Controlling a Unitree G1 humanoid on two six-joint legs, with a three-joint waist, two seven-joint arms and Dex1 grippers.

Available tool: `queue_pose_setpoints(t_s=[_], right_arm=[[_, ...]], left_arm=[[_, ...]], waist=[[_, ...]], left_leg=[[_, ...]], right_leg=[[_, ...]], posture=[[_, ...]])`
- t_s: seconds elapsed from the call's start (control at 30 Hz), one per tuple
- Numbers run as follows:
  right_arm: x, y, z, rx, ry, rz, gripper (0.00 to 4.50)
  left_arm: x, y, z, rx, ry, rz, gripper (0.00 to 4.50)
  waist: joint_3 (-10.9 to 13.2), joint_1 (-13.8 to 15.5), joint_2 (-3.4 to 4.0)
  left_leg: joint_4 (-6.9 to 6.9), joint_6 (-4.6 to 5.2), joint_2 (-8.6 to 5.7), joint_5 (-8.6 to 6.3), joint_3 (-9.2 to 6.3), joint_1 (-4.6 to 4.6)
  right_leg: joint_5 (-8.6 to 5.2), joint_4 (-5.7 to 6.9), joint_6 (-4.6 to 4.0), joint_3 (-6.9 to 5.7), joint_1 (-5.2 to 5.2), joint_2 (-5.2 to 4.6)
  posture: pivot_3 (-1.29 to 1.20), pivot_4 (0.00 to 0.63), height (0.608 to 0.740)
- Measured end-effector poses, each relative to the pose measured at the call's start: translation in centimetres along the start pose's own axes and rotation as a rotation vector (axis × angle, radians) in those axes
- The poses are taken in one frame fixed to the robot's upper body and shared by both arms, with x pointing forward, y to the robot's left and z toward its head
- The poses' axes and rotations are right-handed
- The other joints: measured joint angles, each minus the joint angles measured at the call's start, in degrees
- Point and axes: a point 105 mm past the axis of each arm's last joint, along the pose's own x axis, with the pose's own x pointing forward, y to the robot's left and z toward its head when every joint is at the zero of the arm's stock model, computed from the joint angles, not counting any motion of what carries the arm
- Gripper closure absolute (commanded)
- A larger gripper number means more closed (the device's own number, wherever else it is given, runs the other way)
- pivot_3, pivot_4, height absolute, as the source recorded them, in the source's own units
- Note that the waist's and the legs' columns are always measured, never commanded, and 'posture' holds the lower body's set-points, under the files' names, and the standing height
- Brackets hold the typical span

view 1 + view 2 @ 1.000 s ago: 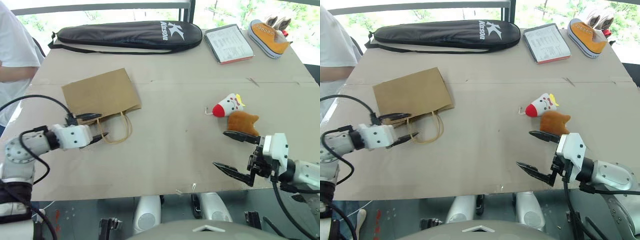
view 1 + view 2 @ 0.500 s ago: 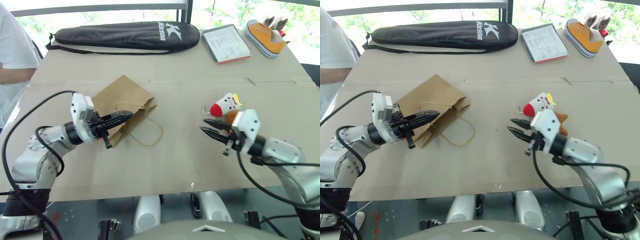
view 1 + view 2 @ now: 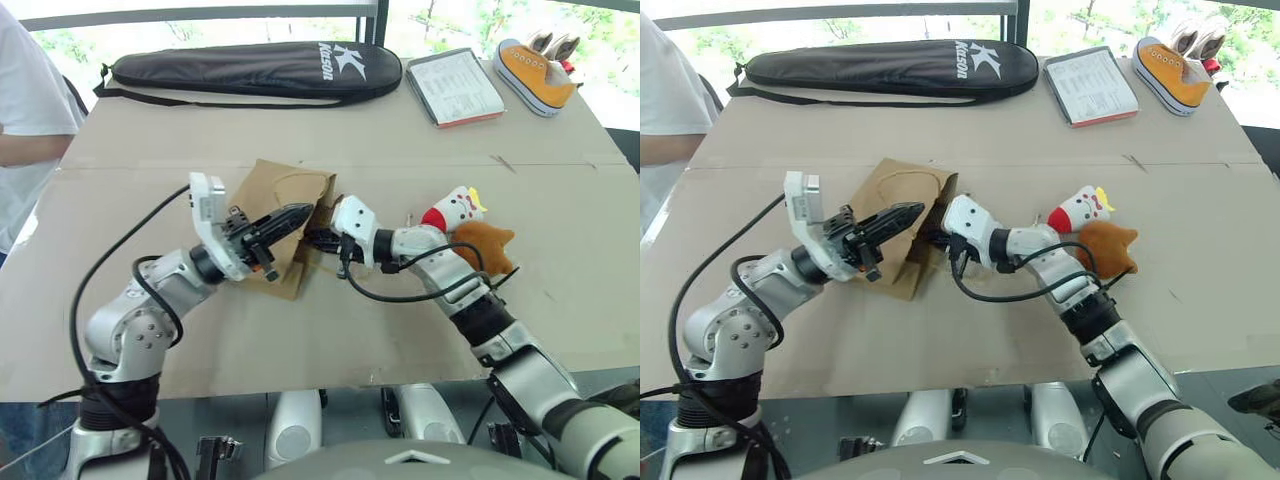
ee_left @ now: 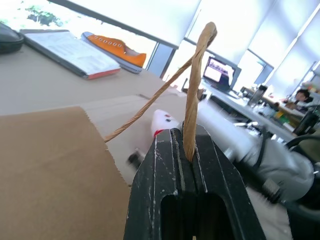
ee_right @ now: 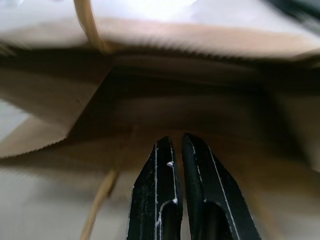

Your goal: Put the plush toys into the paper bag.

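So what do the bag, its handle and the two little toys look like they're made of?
The paper bag looks like matte brown kraft paper, creased and holding stiff folds. Its handle looks like twisted paper cord, with spiral ridges visible. The orange-brown toy and the white toy look like soft plush fabric, fuzzy and lumpy; what fills them cannot be told.

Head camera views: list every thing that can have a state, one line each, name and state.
paper bag: lifted by one handle, mouth facing the right gripper
left gripper: shut on a bag handle
right gripper: shut, empty, at the bag's mouth
white plush toy: lying on the table
orange-brown plush toy: lying on the table
racket case: zipped
sneaker: upright
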Motion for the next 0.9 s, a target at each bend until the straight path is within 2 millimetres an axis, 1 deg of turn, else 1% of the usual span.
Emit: queue_pose_setpoints(t_s=[0.13, 0.2, 0.23, 0.33, 0.4, 0.5, 0.63, 0.67, 0.73, 0.8, 0.83, 0.9], right_arm=[[1.6, 0.5, -0.7, 0.044, -0.024, 0.032, 4.44], [2.2, 0.5, -0.6, 0.075, -0.052, 0.035, 4.44], [2.6, 0.7, -0.5, 0.086, -0.069, 0.040, 4.44], [3.7, 1.5, -0.9, 0.130, -0.094, 0.058, 4.44], [4.0, 1.8, -1.0, 0.122, -0.099, 0.062, 4.44], [3.9, 1.7, -1.4, 0.103, -0.089, 0.051, 4.44], [4.0, 1.3, -1.6, 0.085, -0.073, 0.011, 4.44], [4.0, 1.2, -1.7, 0.082, -0.067, -0.008, 4.44], [3.9, 0.8, -1.9, 0.072, -0.062, -0.040, 4.44], [3.7, 0.4, -1.9, 0.062, -0.074, -0.091, 4.44], [3.7, 0.4, -1.9, 0.062, -0.075, -0.092, 4.44], [2.9, 0.0, -2.0, 0.070, -0.095, -0.152, 4.44]], left_arm=[[0.5, -0.7, -0.5, -0.022, -0.014, -0.004, 4.50], [0.7, -0.8, -0.6, -0.031, -0.023, -0.001, 4.50], [0.8, -0.8, -0.6, -0.034, -0.027, 0.007, 4.50], [1.1, -0.5, -0.4, -0.048, -0.050, 0.036, 4.50], [1.3, -0.4, 0.2, -0.049, -0.069, 0.046, 4.50], [1.4, -0.1, 2.8, -0.026, -0.142, 0.057, 4.50], [0.8, 0.5, 5.4, -0.008, -0.212, 0.104, 4.50], [0.5, 0.7, 5.7, -0.006, -0.214, 0.122, 4.50], [0.0, 0.9, 5.5, -0.002, -0.192, 0.142, 4.50], [-0.7, 1.1, 4.7, 0.004, -0.145, 0.161, 4.50], [-0.7, 1.1, 4.6, 0.005, -0.144, 0.162, 4.50], [-1.3, 1.3, 3.9, 0.056, -0.082, 0.169, 4.50]], waist=[[0.01, -0.14, 0.01], [0.01, -0.14, 0.01], [0.01, -0.14, 0.01], [0.01, -0.12, 0.01], [0.00, -0.17, 0.01], [-0.02, -0.14, 0.02], [-0.13, -0.12, 0.13], [-0.17, -0.09, 0.18], [-0.18, 0.00, 0.21], [-0.17, 0.04, 0.22], [-0.16, 0.06, 0.23], [-0.15, 0.08, 0.24]], left_leg=[[0.00, -0.01, 0.01, 0.00, -0.03, 0.02], [0.01, -0.02, 0.01, 0.01, -0.03, 0.02], [0.01, -0.02, 0.01, 0.01, -0.04, 0.01], [0.01, -0.02, 0.01, 0.01, -0.03, 0.02], [0.02, -0.03, 0.01, 0.01, -0.03, 0.05], [0.03, -0.05, 0.01, 0.02, -0.04, 0.13], [0.03, -0.06, 0.01, 0.02, -0.04, 0.22], [0.03, -0.06, -0.01, 0.02, -0.04, 0.26], [0.03, -0.06, -0.05, 0.02, -0.03, 0.42], [0.03, -0.07, -0.08, 0.02, -0.02, 0.65], [0.03, -0.08, -0.08, 0.02, -0.02, 0.68], [0.02, -0.08, -0.10, 0.01, -0.01, 0.72]], right_leg=[[0.00, 0.14, -0.01, -0.01, -0.03, 0.04], [0.00, 0.17, -0.01, -0.01, -0.03, 0.03], [0.00, 0.17, -0.01, -0.01, -0.03, 0.03], [0.00, 0.18, -0.01, -0.01, -0.03, 0.03], [0.00, 0.21, -0.01, -0.01, -0.03, 0.02], [-0.01, 0.31, -0.01, 0.00, -0.01, 0.02], [-0.01, 0.32, -0.02, 0.00, 0.06, 0.01], [-0.01, 0.32, -0.02, 0.00, 0.10, 0.00], [-0.10, 0.31, -0.16, 0.01, 0.23, -0.02], [-0.14, 0.27, -0.22, 0.02, 0.47, -0.06], [-0.14, 0.25, -0.23, 0.02, 0.49, -0.06], [-0.16, 0.20, -0.24, 0.02, 0.57, -0.09]], posture=[[0.00, 0.150, 0.740], [0.00, 0.150, 0.740], [0.00, 0.150, 0.740], [0.00, 0.150, 0.740], [0.00, 0.150, 0.740], [0.00, 0.150, 0.740], [0.00, 0.150, 0.740], [0.00, 0.150, 0.740], [0.00, 0.150, 0.740], [0.00, 0.150, 0.740], [0.00, 0.150, 0.740], [0.00, 0.150, 0.740]])
